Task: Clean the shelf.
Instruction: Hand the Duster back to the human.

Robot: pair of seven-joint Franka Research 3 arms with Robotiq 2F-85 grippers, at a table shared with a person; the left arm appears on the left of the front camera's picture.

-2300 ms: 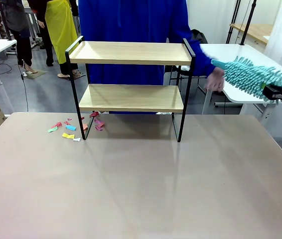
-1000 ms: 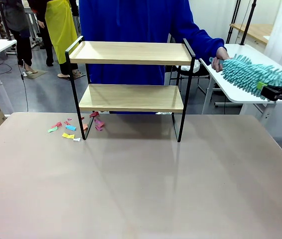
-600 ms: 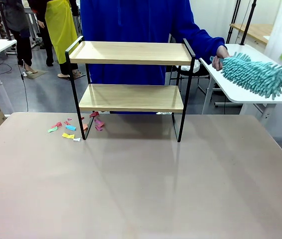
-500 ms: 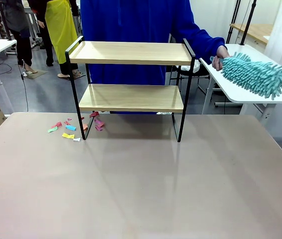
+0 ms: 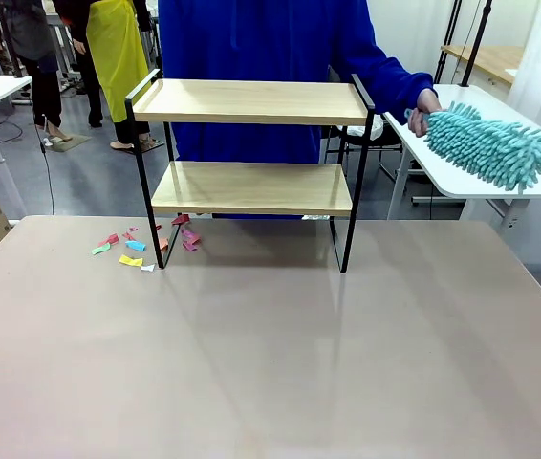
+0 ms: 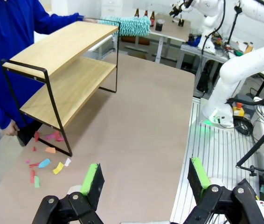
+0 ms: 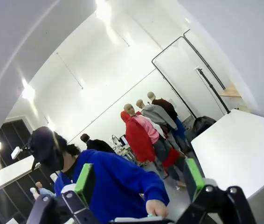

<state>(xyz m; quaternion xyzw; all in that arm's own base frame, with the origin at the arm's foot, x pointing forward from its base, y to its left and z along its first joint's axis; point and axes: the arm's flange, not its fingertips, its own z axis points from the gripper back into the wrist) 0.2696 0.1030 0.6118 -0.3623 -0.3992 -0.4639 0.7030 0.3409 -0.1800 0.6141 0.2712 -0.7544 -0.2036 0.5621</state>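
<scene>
Front view: the shelf (image 5: 251,153) stands at the table's far middle, paper scraps (image 5: 137,247) by its left leg. At far right, a person's hand (image 5: 421,107) grips a teal duster (image 5: 488,145).

Left wrist view: left gripper (image 6: 143,179) open, empty.

Right wrist view: right gripper (image 7: 136,179) open, empty. It should probably take the duster by its handle.

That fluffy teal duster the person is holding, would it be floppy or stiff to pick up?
Probably soft outside and firmer within. The duster is covered in chenille-like fingers that would likely squash under a grip. It sticks out level from the person's hand without drooping, which suggests a stiff core. It looks light for its bulk and unlikely to slip.
</scene>
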